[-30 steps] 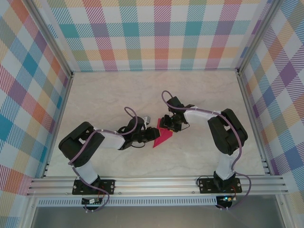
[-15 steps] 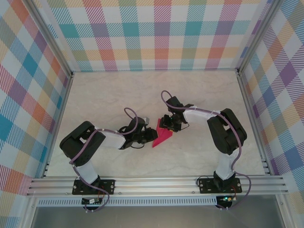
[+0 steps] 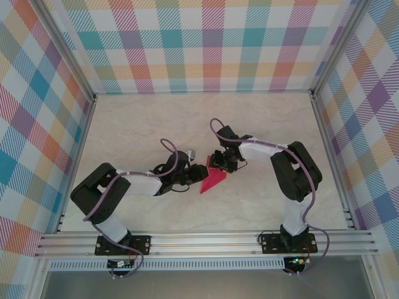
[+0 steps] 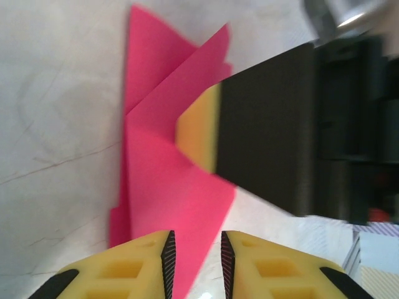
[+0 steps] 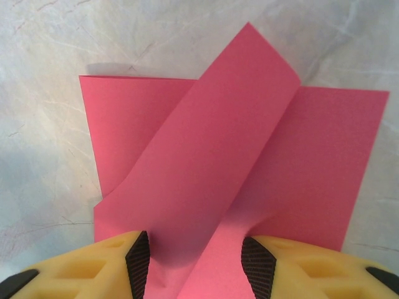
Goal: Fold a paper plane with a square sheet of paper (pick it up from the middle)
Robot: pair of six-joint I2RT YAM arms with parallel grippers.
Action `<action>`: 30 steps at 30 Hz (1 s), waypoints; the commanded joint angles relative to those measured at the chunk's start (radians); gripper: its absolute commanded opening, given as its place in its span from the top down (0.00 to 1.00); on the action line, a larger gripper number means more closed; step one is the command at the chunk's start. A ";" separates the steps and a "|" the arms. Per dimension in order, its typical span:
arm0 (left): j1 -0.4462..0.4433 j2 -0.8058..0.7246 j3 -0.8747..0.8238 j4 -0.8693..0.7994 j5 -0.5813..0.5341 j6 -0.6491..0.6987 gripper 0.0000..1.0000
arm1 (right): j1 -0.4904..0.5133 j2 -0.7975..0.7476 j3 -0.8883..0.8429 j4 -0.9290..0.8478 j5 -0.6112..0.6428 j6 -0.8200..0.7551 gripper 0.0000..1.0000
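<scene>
The square sheet of paper [image 3: 212, 181] lies on the table, folded into a magenta-pink pointed wedge with overlapping flaps. My right gripper [image 3: 219, 164] is at its far end. In the right wrist view the paper [image 5: 218, 149] has a raised flap running between the right gripper [image 5: 196, 256], whose jaws stand well apart on either side of it, open. My left gripper [image 3: 200, 174] is at the sheet's left side. In the left wrist view the left gripper [image 4: 197, 252] is narrowly open over the edge of the paper [image 4: 165, 187], and one of the right gripper's fingers [image 4: 198, 128] rests on the sheet.
The marble-look tabletop [image 3: 143, 124] is bare around the paper. Plaid walls on aluminium frame posts [image 3: 80, 124] close off the left, back and right. A metal rail [image 3: 206, 240] carrying both arm bases runs along the near edge.
My left gripper has crept a little right, closer onto the paper's left side, and its elbow has swung out to the left. The right arm and the paper have hardly moved.
</scene>
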 commanded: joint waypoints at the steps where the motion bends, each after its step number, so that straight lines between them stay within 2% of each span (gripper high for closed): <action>1: -0.002 -0.039 -0.008 0.017 -0.033 0.017 0.71 | 0.007 0.144 -0.075 -0.070 0.105 -0.023 0.50; 14: -0.002 0.068 0.020 0.073 0.083 -0.006 0.72 | 0.008 0.145 -0.077 -0.082 0.128 -0.005 0.54; 30: -0.007 0.106 0.016 0.034 0.077 -0.016 0.72 | 0.007 0.158 -0.069 -0.083 0.111 -0.010 0.53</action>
